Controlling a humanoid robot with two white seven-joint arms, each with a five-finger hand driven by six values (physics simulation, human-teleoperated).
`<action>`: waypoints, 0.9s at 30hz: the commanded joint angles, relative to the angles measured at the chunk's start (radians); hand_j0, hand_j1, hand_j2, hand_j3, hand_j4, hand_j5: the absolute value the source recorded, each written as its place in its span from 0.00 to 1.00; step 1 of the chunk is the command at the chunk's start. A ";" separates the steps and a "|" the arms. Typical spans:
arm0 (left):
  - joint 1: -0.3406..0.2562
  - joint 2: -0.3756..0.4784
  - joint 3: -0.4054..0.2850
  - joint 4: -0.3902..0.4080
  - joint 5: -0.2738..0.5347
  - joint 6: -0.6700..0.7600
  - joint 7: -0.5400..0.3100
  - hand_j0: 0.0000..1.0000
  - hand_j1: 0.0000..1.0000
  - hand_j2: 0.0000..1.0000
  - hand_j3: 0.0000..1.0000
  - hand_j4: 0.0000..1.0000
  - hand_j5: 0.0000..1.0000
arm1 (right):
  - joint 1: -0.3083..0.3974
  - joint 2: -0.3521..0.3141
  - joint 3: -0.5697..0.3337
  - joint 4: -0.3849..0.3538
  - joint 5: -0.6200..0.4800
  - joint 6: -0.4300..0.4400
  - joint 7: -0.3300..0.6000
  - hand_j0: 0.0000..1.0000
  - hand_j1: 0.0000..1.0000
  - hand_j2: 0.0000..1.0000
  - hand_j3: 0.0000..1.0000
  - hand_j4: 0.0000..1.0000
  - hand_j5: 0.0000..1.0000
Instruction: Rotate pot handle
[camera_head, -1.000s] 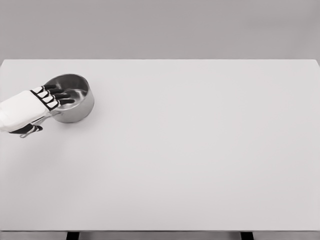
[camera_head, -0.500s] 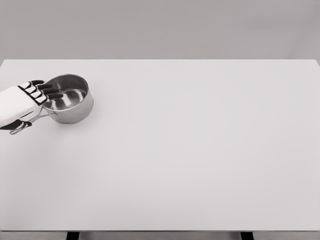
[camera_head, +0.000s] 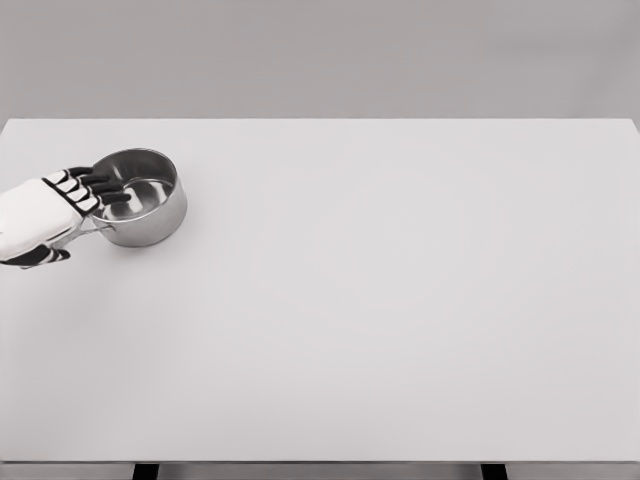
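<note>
A steel pot (camera_head: 148, 222) stands at the far left of the white table (camera_head: 380, 300), near the back edge. Its thin handle (camera_head: 90, 229) runs toward the lower left and disappears under my left hand (camera_head: 62, 212). That hand lies over the handle: its dark-tipped fingers (camera_head: 112, 192) reach across the pot's rim, and the thumb (camera_head: 40, 257) sits below the handle. The handle's end is hidden by the hand. My right arm does not show.
The table's left edge lies just beside my left hand. A plain grey wall stands behind the table.
My left hand has drawn back to the left with the handle, which has swung that way a little. The handle's end, visible below the hand earlier, is now covered.
</note>
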 joint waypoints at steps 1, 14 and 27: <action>0.000 -0.010 -0.003 0.003 0.009 0.001 0.001 1.00 1.00 1.00 1.00 1.00 1.00 | 0.000 0.000 0.000 0.000 0.000 0.000 0.000 1.00 1.00 1.00 1.00 1.00 1.00; -0.006 -0.042 -0.003 0.061 -0.002 0.001 0.001 1.00 1.00 1.00 1.00 1.00 1.00 | 0.000 0.000 0.000 0.000 0.000 0.000 0.000 1.00 1.00 1.00 1.00 1.00 1.00; -0.037 -0.033 0.000 0.109 -0.003 0.001 -0.001 1.00 1.00 1.00 1.00 1.00 1.00 | 0.000 0.000 -0.001 0.000 0.000 0.000 0.000 1.00 1.00 1.00 1.00 1.00 1.00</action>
